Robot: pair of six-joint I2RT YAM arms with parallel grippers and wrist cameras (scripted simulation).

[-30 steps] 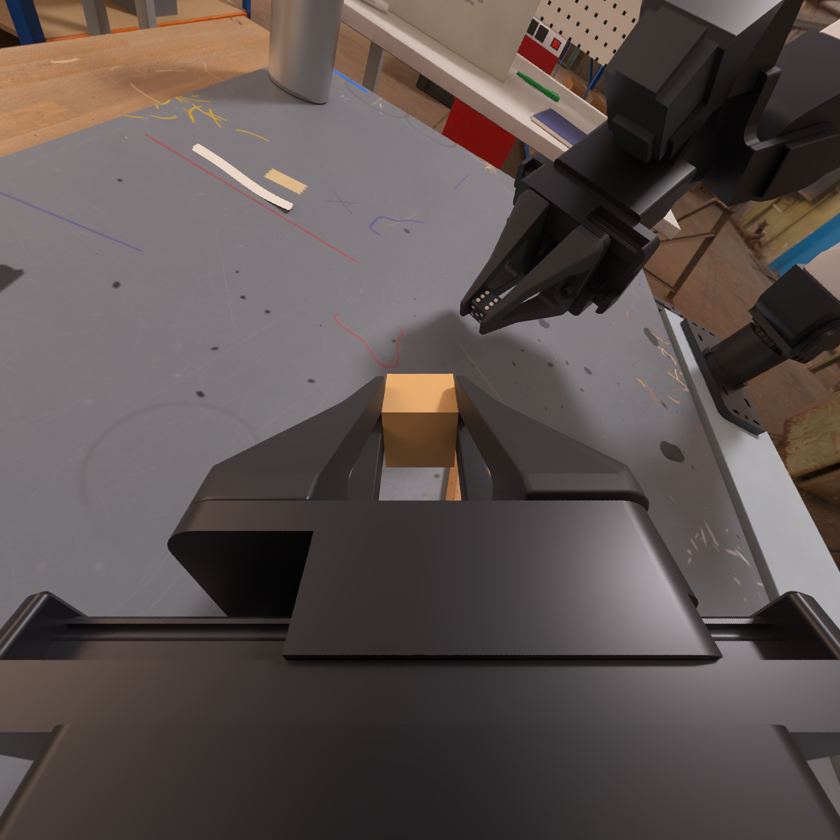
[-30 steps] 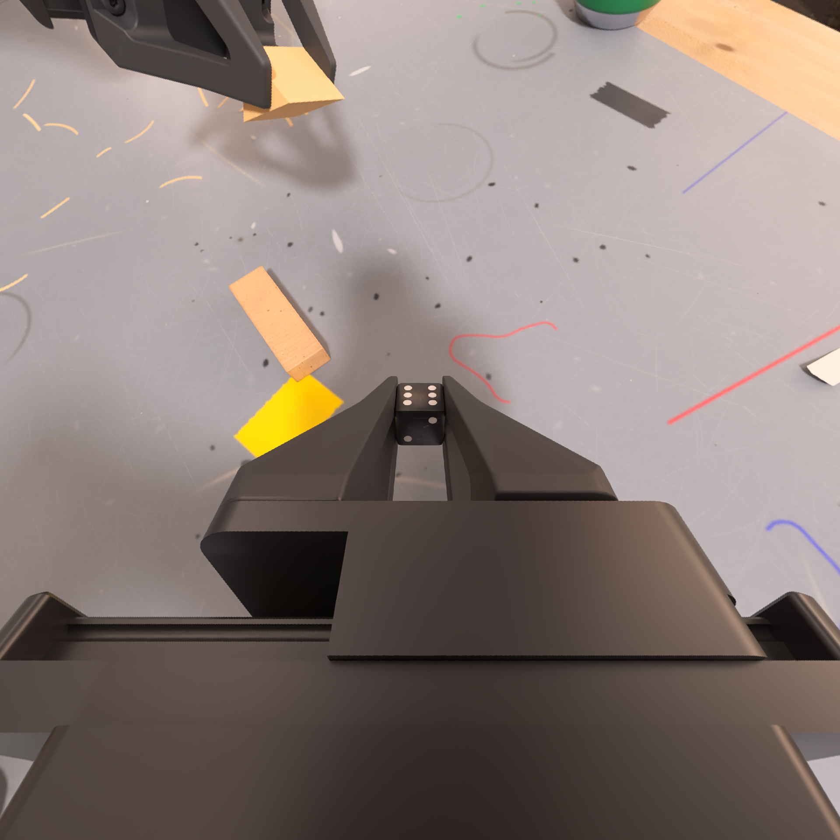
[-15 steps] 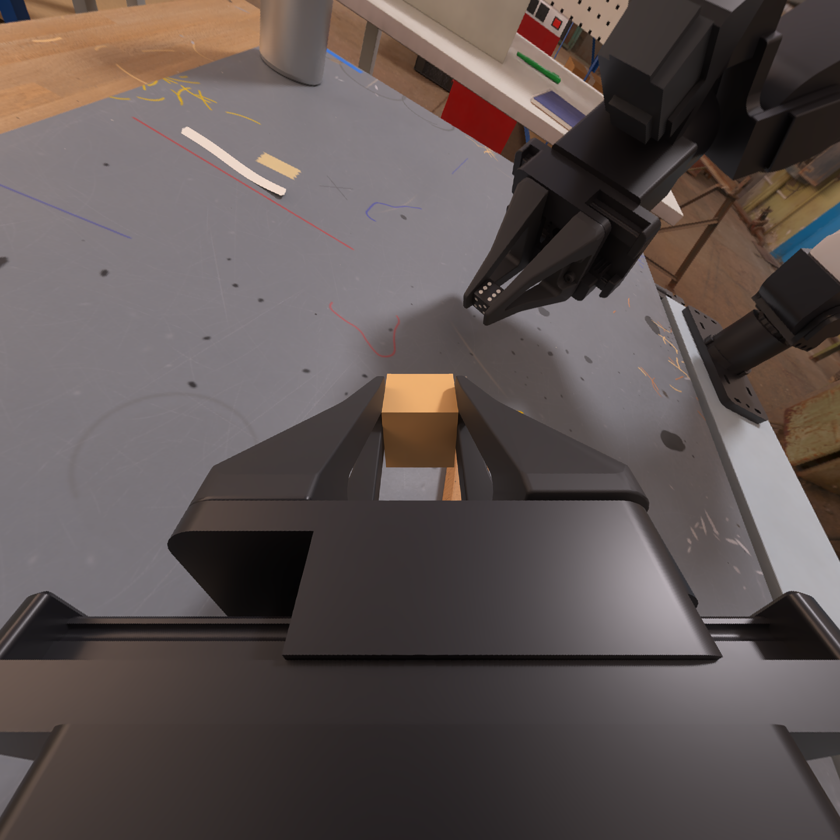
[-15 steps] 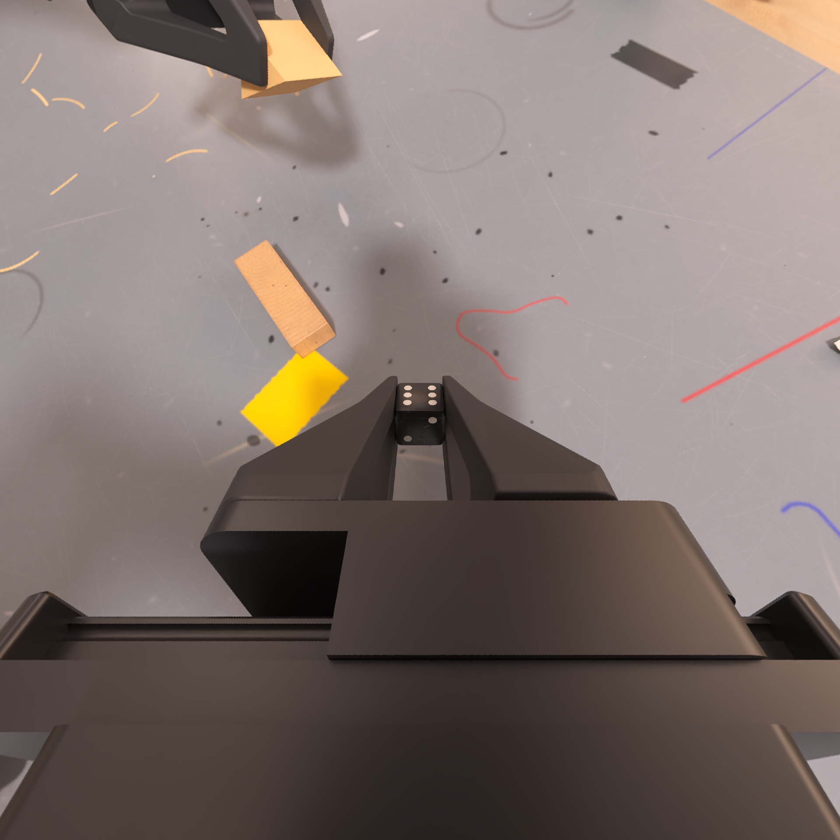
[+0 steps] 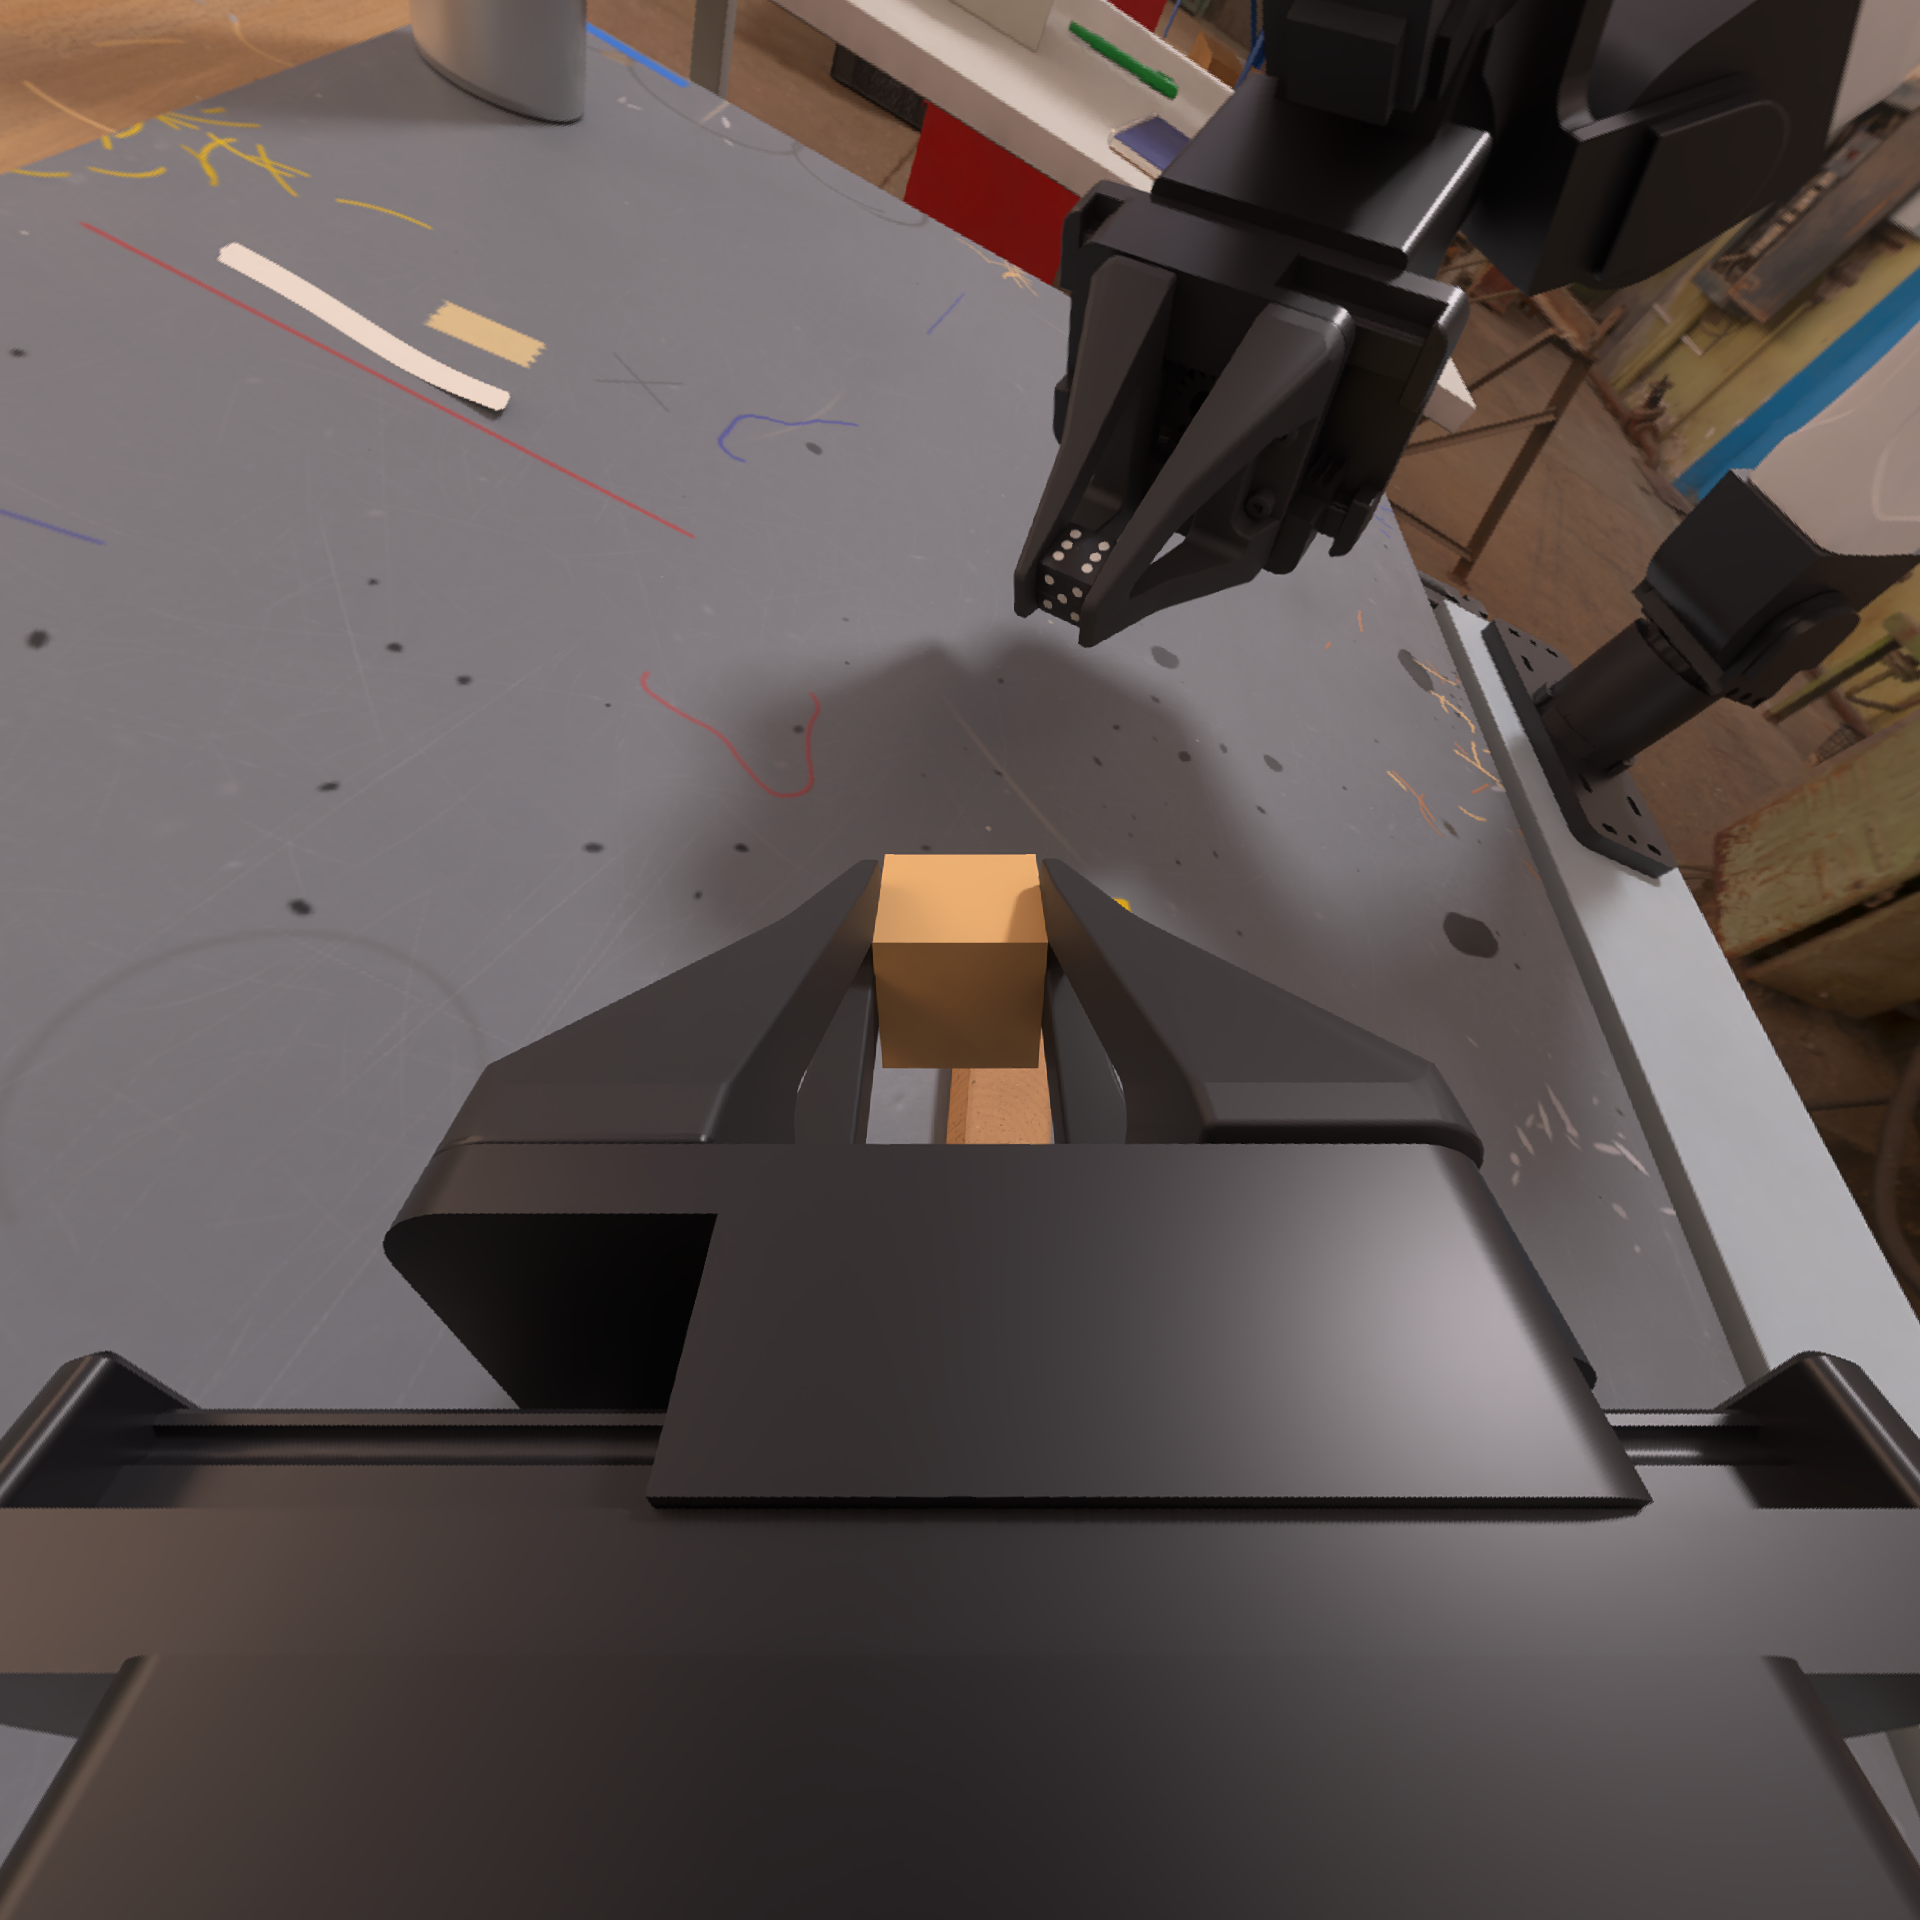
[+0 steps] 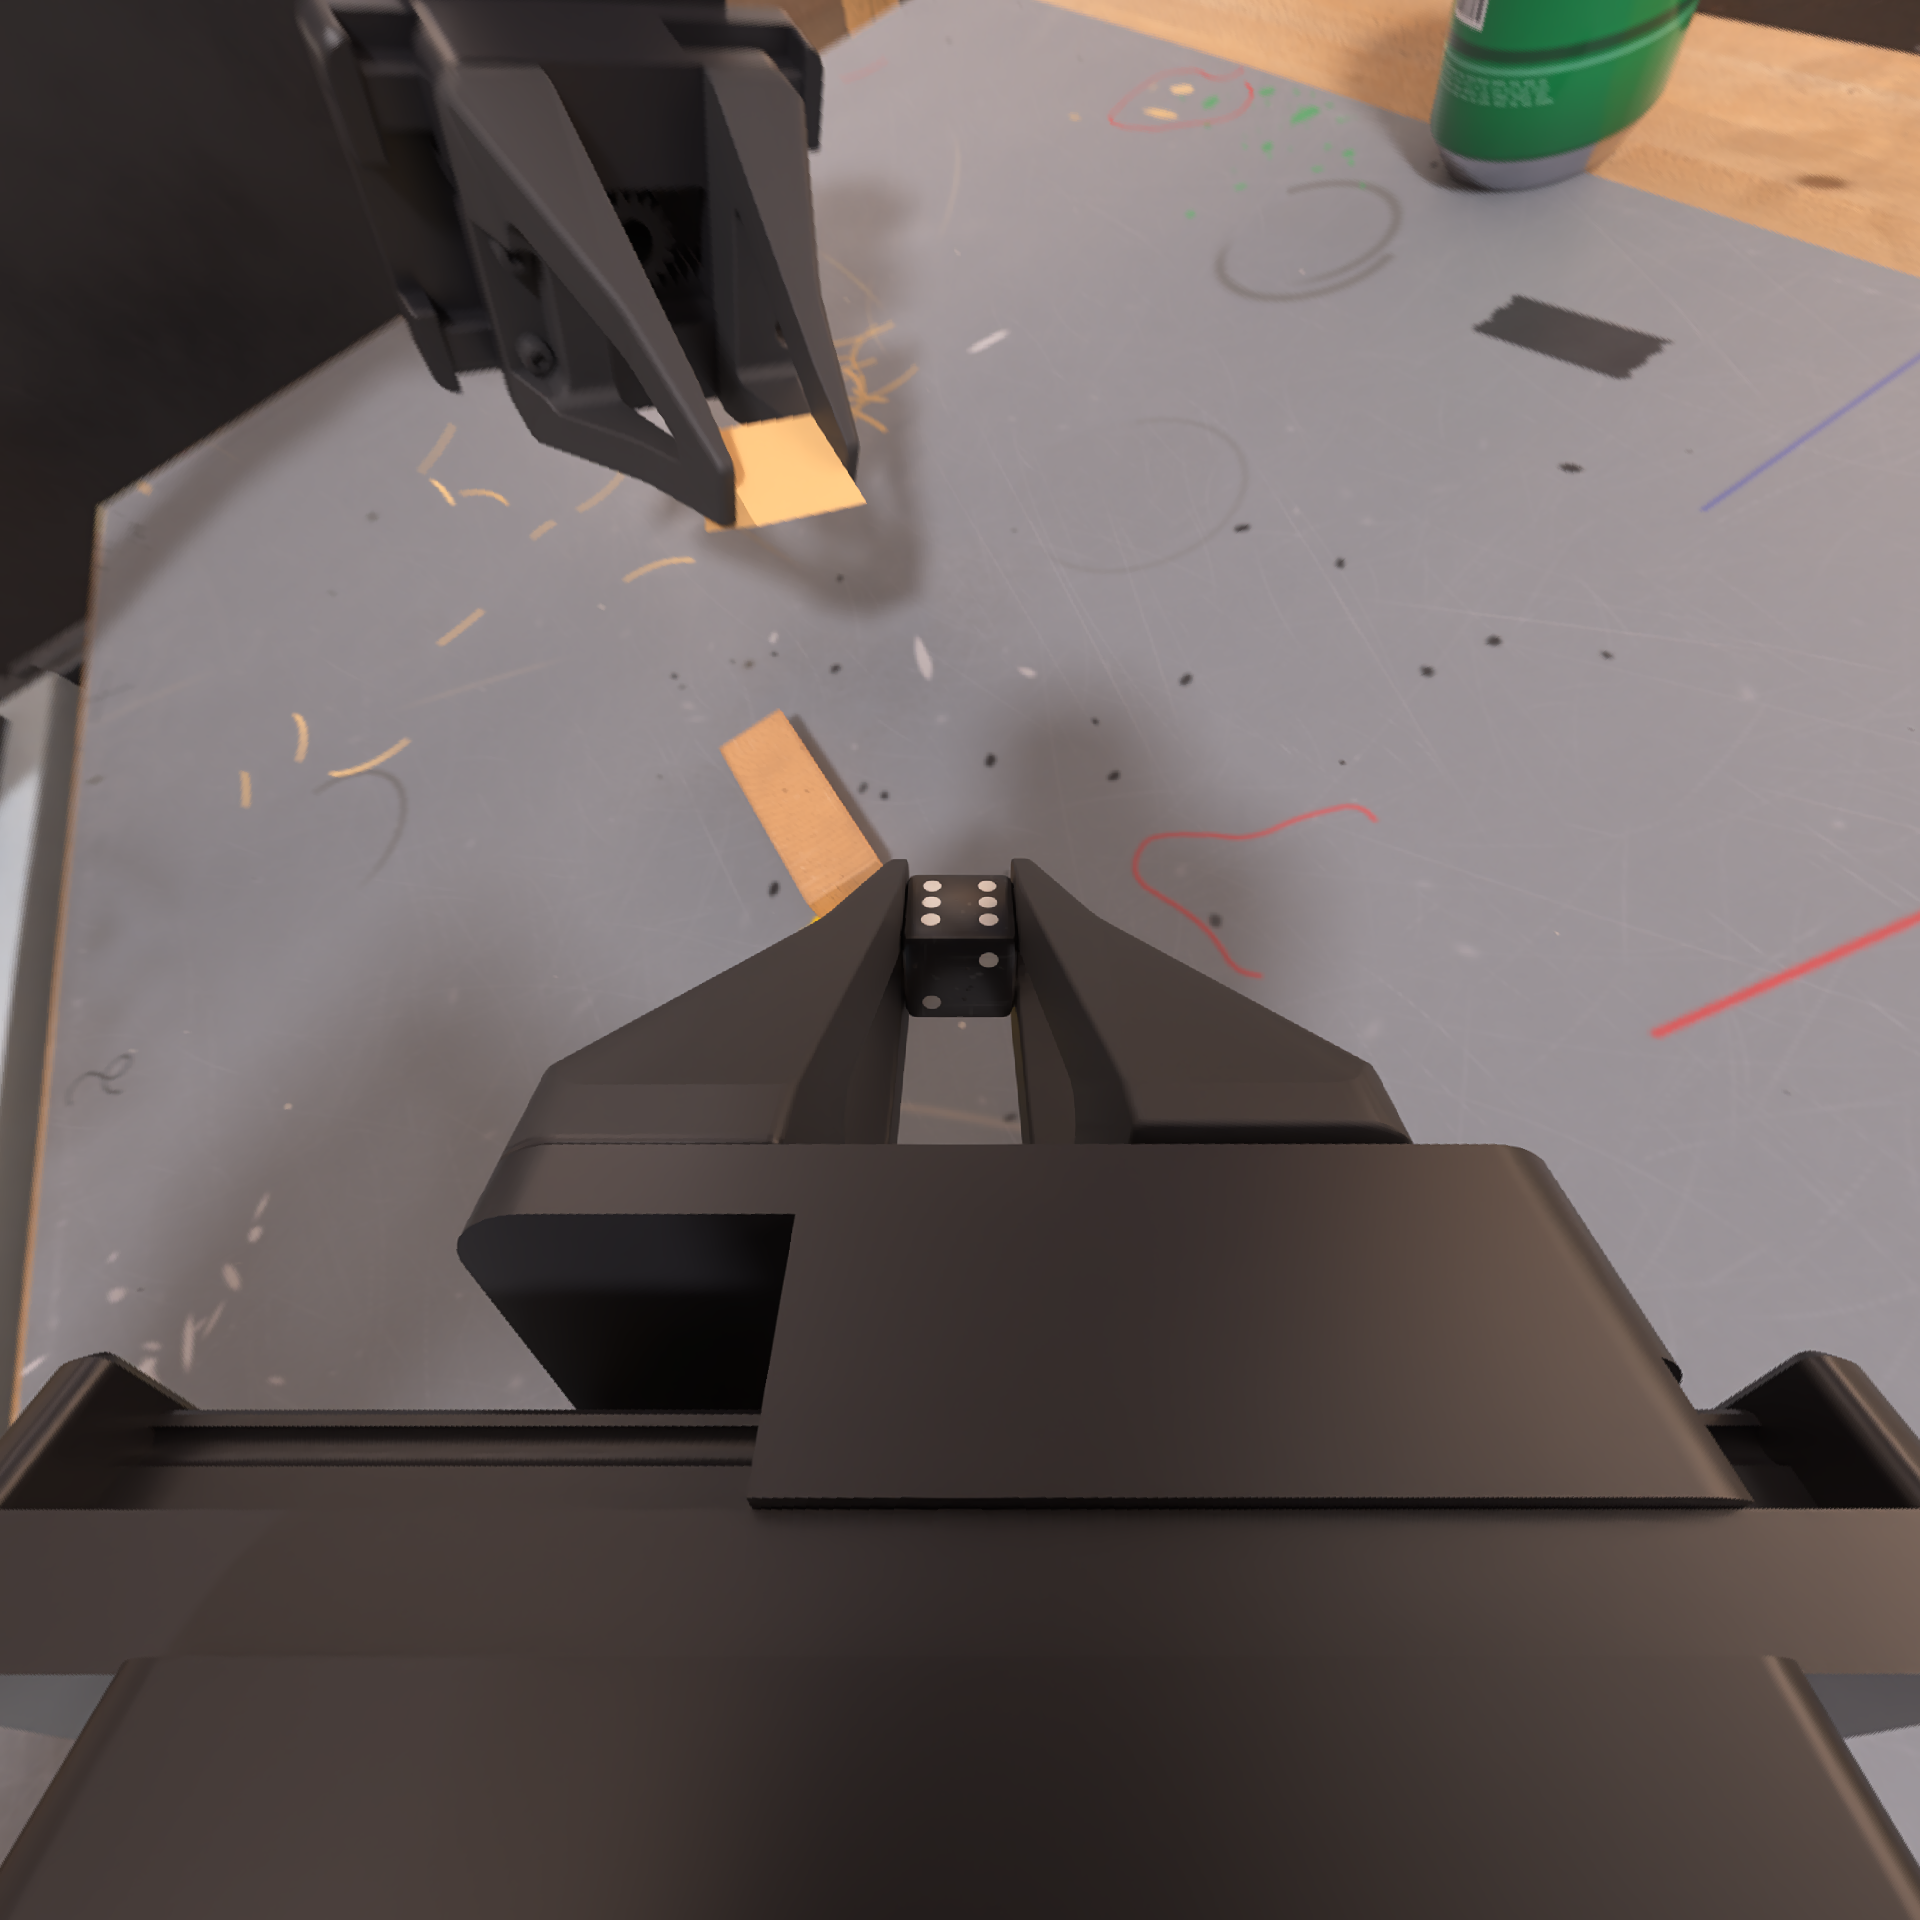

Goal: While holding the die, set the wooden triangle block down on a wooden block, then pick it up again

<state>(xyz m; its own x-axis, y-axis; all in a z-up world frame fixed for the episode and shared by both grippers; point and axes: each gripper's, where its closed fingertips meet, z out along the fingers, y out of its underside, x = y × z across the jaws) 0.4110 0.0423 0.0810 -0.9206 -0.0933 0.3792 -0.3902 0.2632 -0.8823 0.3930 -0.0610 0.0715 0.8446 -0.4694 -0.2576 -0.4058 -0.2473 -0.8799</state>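
My left gripper (image 5: 958,956) is shut on the wooden triangle block (image 5: 958,961) and holds it above the grey table; it also shows in the right wrist view (image 6: 790,483) at upper left. A flat wooden block (image 6: 800,810) lies on the table; a strip of it shows below the triangle block in the left wrist view (image 5: 997,1107). My right gripper (image 6: 958,935) is shut on the black die (image 6: 958,940) with white dots, held above the table. It shows in the left wrist view (image 5: 1075,587) at upper right.
A green bottle (image 6: 1548,83) stands at the table's far right corner. A grey cylinder (image 5: 499,52) stands at the far left. A white strip (image 5: 358,327) and a tan tape piece (image 5: 483,335) lie on the table. A dark tape patch (image 6: 1569,335) lies near the bottle.
The right gripper has risen and drawn back with the die, so its view now takes in more of the table. The left gripper, still holding the triangle block, has shifted toward the wooden block.
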